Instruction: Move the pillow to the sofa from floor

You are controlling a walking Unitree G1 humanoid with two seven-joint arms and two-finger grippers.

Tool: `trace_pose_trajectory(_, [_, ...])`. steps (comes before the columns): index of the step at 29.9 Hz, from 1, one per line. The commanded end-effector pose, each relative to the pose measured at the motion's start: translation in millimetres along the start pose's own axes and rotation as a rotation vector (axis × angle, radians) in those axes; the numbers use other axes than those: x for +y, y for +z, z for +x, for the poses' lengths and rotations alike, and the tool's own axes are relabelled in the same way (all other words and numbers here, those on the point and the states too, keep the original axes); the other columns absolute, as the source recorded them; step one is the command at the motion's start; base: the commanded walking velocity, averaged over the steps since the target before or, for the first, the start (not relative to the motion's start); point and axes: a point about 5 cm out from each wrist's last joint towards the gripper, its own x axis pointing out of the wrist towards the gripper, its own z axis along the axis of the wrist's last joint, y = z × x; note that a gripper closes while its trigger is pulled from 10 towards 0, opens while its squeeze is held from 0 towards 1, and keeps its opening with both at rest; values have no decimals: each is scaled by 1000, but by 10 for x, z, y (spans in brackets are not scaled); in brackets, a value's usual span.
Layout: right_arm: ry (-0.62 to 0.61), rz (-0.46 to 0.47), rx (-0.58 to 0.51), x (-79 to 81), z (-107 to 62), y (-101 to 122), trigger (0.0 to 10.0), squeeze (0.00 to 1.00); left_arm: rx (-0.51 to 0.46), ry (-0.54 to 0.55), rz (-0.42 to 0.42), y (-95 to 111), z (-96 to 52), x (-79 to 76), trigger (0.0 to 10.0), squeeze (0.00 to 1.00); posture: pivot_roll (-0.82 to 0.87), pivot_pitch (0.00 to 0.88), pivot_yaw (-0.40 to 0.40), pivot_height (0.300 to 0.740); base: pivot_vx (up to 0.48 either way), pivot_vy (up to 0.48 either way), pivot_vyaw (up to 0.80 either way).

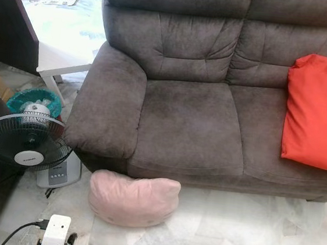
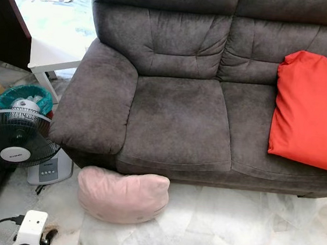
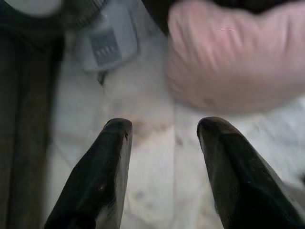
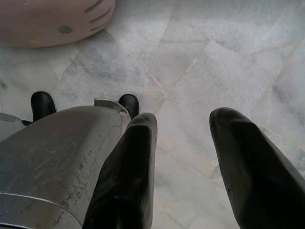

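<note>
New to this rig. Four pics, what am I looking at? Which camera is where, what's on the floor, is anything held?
It is a walking humanoid robot with two arms, each ending in two long black fingers. The two wide pictures come from a stereo camera on its head, looking down at a grey sofa with a red cushion on its seat. On the marble floor against the sofa's front lies a pink pillow; a standing fan is off to the robot's left. The other two pictures come from wrist cameras looking along each gripper's fingers. The left gripper is open, facing the pillow. The right gripper is open over bare floor. Nothing is held.
</note>
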Motion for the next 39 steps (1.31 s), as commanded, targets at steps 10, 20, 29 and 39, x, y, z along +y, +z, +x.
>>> trace_pose_trajectory(10, [14,-7,14,27,-10,-56,10000,0,-623,5,76,1258,125,-158,10000,0,134,81,-8,740,0,0,0])
trace_pose_trajectory(20, [23,-13,18,34,-6,-47,10000,0,-760,55,73,1338,43,-151,10000,0,149,98,-16,740,0,0,0])
trace_pose_trajectory(29, [43,-44,23,60,2,-32,10000,0,-903,126,126,1874,-257,-128,10000,0,144,111,-14,740,55,0,51])
trace_pose_trajectory(39, [48,-22,26,153,12,-47,10000,0,-854,138,64,1823,-369,-57,10000,0,148,116,-16,740,282,0,304])
